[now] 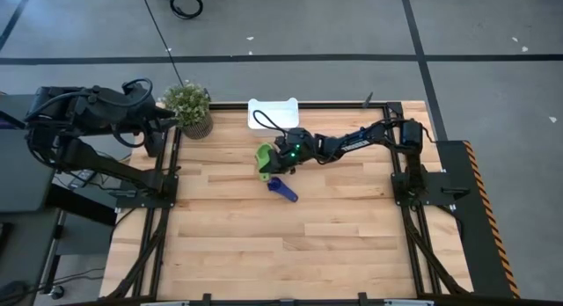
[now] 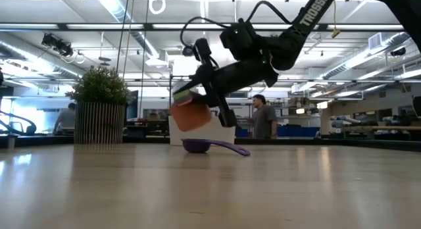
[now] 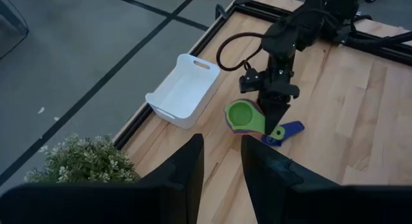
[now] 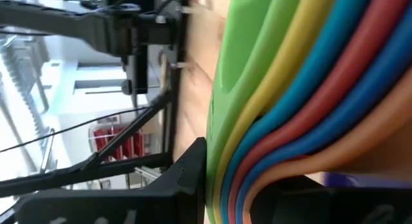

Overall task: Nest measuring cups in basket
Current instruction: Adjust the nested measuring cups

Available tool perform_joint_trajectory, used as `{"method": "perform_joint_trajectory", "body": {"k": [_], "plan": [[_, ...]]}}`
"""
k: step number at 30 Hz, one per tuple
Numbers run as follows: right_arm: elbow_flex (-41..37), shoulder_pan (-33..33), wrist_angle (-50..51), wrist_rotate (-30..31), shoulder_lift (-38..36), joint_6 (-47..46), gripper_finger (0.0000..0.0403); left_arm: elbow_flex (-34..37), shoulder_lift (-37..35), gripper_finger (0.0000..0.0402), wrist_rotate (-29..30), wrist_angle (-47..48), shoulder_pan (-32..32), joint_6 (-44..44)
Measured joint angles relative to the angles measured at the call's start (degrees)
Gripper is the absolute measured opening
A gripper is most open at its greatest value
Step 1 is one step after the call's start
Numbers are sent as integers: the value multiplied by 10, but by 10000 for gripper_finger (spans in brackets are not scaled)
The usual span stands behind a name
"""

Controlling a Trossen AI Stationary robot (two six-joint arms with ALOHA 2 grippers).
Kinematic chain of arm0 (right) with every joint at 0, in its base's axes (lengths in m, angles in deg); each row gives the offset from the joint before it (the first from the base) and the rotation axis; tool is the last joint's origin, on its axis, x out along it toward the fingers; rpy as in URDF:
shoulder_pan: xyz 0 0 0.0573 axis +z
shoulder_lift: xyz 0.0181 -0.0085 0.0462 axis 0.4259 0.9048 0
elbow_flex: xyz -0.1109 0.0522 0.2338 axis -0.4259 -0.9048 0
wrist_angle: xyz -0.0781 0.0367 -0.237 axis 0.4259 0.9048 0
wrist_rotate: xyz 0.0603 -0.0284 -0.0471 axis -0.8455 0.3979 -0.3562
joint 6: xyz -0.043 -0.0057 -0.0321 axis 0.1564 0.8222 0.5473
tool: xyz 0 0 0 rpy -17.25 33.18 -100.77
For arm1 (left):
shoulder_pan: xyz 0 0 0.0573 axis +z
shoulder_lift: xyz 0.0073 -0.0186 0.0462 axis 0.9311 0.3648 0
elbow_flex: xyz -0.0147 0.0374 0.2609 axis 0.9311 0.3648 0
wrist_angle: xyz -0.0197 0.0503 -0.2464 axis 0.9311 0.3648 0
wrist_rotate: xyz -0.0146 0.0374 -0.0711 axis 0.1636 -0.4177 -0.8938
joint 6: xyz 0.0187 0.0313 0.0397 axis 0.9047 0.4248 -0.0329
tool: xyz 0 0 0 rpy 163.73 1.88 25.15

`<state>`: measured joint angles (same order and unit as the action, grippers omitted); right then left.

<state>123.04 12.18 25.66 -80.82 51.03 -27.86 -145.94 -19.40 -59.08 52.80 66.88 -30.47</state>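
My right gripper [image 1: 276, 160] hangs over the middle of the table, shut on a nested stack of measuring cups [image 1: 264, 156]. The green cup is on top [image 3: 243, 113] and the orange one at the bottom [image 2: 192, 115]. One blue measuring cup [image 1: 282, 190] rests with its bowl on the table, just under and in front of the stack, its handle [image 2: 230, 149] flat on the wood. The white basket [image 1: 274, 112] stands at the far edge. My left gripper [image 3: 222, 166] waits raised at the table's left, open and holding nothing. My right gripper pinches the stacked handles [image 4: 257, 153] between its two fingers, with the green handle against one finger [image 4: 187, 179] and the orange against the other. The fingers come from the table's right, slanting a little downward. The stack is lifted clear of the table and tilted, bowls toward the left.
A potted green plant [image 1: 189, 108] stands at the far left corner, next to the basket. Black frame rails [image 1: 167, 165] run along the table's left and right sides. Bare wood fills the near half of the table [image 1: 281, 253].
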Motion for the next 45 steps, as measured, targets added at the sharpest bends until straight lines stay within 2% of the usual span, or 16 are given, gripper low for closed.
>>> {"method": "perform_joint_trajectory", "body": {"k": [25, 27, 31, 34, 40, 45], "plan": [[-61, -4, -9, 12, -2, -66, 76, 0, 4, 112, 0, 0, 0, -1], [-61, -4, -6, 11, -2, -68, 91, 0, 4, 112, 0, 0, 0, -1], [-65, -3, 11, 13, 2, -78, 152, 0, 4, 112, 0, 0, 0, -1], [-63, -4, 7, 4, 0, -93, 177, 0, 4, 112, 0, 0, 0, -1], [-63, -5, 10, -15, 0, -99, 186, 0, 4, 112, 0, 0, 0, -1], [-63, -5, 9, 7, 0, -105, 186, 0, 4, 112, 0, 0, 0, 0]]}}
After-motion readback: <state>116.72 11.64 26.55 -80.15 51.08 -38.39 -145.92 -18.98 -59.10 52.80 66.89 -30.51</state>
